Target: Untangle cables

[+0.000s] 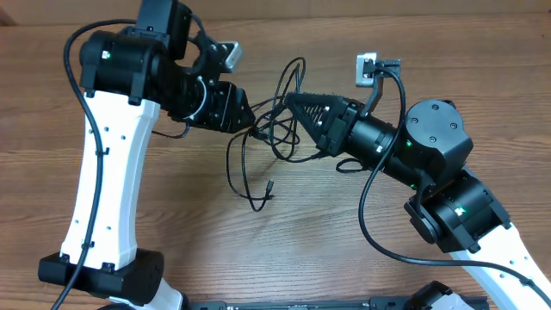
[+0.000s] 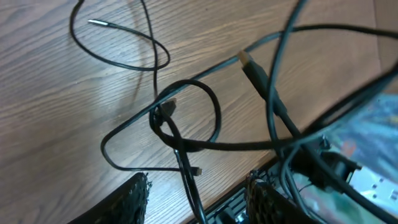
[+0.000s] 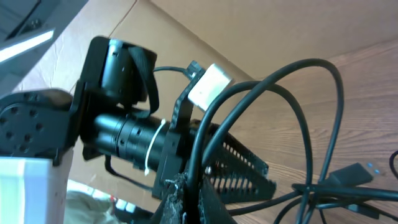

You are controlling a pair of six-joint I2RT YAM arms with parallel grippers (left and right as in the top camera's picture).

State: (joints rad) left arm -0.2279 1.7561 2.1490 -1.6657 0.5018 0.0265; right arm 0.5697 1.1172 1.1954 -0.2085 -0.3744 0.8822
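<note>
The cables (image 1: 277, 138) form a loose black tangle between my two grippers, with loops trailing toward the table's front and a small plug (image 1: 269, 186) at one end. My left gripper (image 1: 248, 120) stands open at the tangle's left side. In the left wrist view, one strand (image 2: 193, 199) runs between its fingers (image 2: 134, 202), touching neither. Beyond it lie a knot (image 2: 165, 115), a gold-tipped plug (image 2: 245, 60) and a silvery end (image 2: 99, 23). My right gripper (image 1: 291, 102) is shut on a raised cable (image 3: 298, 124), pinched at the fingertips (image 3: 189, 186).
The wooden table (image 1: 448, 52) carries only the cables and both arms. Thick black arm wires (image 1: 366, 215) loop beside the right arm. The table's edge (image 2: 236, 190) and dark equipment beyond it show in the left wrist view.
</note>
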